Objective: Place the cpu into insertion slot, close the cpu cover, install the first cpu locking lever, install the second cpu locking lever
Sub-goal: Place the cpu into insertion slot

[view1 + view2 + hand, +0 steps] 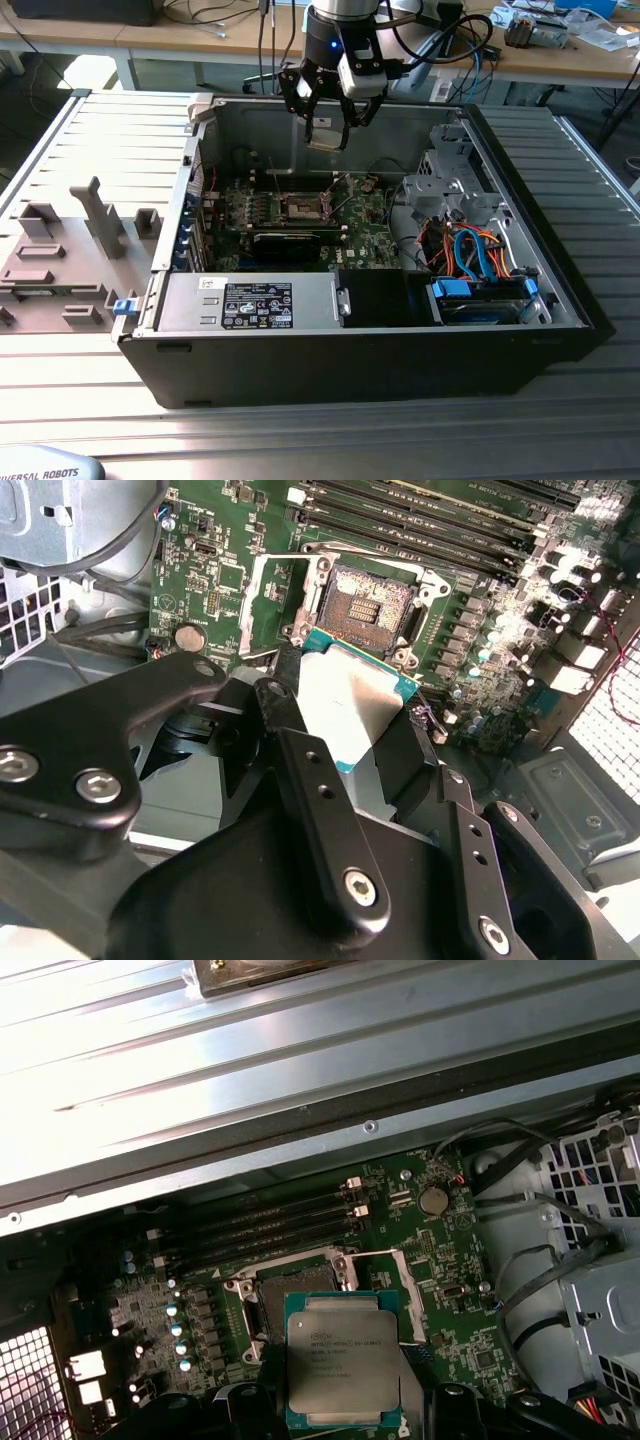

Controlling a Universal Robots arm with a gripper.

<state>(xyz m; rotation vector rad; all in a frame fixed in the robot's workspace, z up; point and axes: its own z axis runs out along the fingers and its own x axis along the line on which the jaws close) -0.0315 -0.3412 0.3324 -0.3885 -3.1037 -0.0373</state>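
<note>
The cpu is clamped by its edges between the jaws, which are closed only to its width. It is held above the uncovered slot, apart from it, inside the case.

One cpu and one insertion slot are being counted. One computer case and one pincer are also being counted.
</note>
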